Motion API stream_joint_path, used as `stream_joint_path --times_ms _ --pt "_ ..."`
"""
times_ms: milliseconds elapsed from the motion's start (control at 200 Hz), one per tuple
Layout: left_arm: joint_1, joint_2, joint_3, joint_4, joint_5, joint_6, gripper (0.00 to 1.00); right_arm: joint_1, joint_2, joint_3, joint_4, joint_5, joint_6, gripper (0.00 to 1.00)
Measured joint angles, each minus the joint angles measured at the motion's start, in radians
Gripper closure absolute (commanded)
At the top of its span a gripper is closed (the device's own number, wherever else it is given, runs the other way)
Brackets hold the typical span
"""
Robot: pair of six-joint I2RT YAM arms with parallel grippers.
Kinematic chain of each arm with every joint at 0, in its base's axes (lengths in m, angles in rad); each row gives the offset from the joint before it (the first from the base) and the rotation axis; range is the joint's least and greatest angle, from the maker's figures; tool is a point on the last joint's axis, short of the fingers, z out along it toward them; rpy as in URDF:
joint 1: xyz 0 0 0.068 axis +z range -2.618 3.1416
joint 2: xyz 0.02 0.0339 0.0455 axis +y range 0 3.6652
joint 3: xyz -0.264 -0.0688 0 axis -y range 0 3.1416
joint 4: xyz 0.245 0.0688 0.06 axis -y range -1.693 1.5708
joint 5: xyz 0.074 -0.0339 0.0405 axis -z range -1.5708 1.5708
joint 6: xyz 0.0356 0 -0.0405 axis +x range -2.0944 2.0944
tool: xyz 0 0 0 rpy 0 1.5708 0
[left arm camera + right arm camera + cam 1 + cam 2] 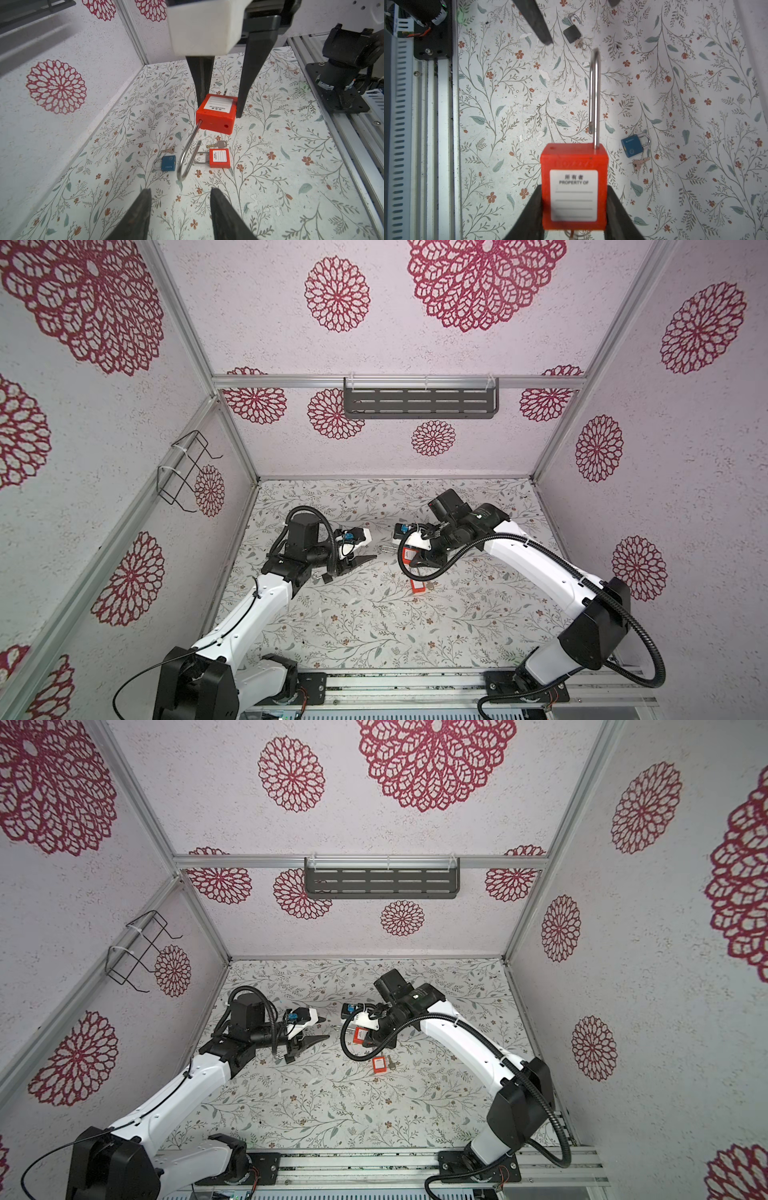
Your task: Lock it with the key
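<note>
In both top views my right claw (412, 561) is clenched on the red padlock (408, 554), carried clear of the desk (374, 635) near its middle. My left claw (322, 1028) hovers near it, released and empty.

From the left wrist view, the shackle (187, 158) hangs open. One leg is seated in the body and the free leg is out of its hole. Below on the desk lie a second red padlock (219, 158) and a blue padlock (168, 163), each with a key (218, 143) just beside it. A bit of metal pokes out behind the held body. It may be its own key, but I cannot tell.

From the right wrist view, my fingers (533, 209) press the two sides of the body, label toward the camera. A black padlock (572, 33) lies open farther off.

I judge the body to be a hard, smooth shell, fairly light and stiff enough to squeeze firmly. Its flat sides are the right hold. The steel shackle looks round and slick and probably pivots freely, so I would push it at the bend rather than pinch it. A key is thin and small, best taken by its flat head.
</note>
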Motion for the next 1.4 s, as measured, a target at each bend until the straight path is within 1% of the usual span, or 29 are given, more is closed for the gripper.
stream_joint_path --times_ms 150,300,355,485,656,756,961,1016,1086,1161,1266,1351,1401 --pt "-0.021 0.019 0.029 -0.005 0.015 0.010 0.53 0.001 -0.008 -0.010 0.010 -0.002 -0.001 0.84" --pt "-0.037 0.045 0.051 -0.033 0.018 0.023 0.60 0.001 -0.008 -0.010 0.019 -0.005 -0.001 0.84" --pt "-0.042 0.055 0.058 -0.048 0.017 0.031 0.62 0.001 -0.008 -0.010 0.020 -0.008 -0.001 0.84" --pt "-0.054 0.071 0.073 -0.079 0.015 0.047 0.71 0.001 -0.009 -0.010 0.023 -0.010 -0.002 0.84" --pt "-0.060 0.083 0.096 -0.098 0.006 0.060 0.80 0.004 -0.009 -0.010 0.021 -0.013 -0.009 0.84" --pt "-0.063 0.091 0.105 -0.107 0.004 0.071 0.83 0.005 -0.009 -0.010 0.020 -0.013 -0.009 0.84" --pt "-0.066 0.109 0.126 -0.135 0.003 0.082 0.84 0.006 -0.011 -0.010 0.017 -0.012 -0.018 0.84" --pt "-0.067 0.114 0.131 -0.143 0.004 0.084 0.82 0.007 -0.013 -0.012 0.019 -0.010 -0.019 0.84" --pt "-0.070 0.119 0.136 -0.154 0.004 0.087 0.75 0.008 -0.024 -0.027 0.035 -0.007 -0.023 0.84" --pt "-0.075 0.123 0.137 -0.170 0.004 0.087 0.72 0.008 -0.042 -0.045 0.052 -0.005 -0.025 0.84" --pt "-0.078 0.126 0.137 -0.181 0.003 0.086 0.74 0.008 -0.067 -0.068 0.074 0.001 -0.026 0.84" --pt "-0.078 0.126 0.137 -0.183 0.003 0.084 0.78 0.008 -0.083 -0.084 0.090 0.002 -0.027 0.84" --pt "-0.078 0.126 0.137 -0.185 0.005 0.082 0.79 0.008 -0.090 -0.091 0.098 0.003 -0.027 0.84"
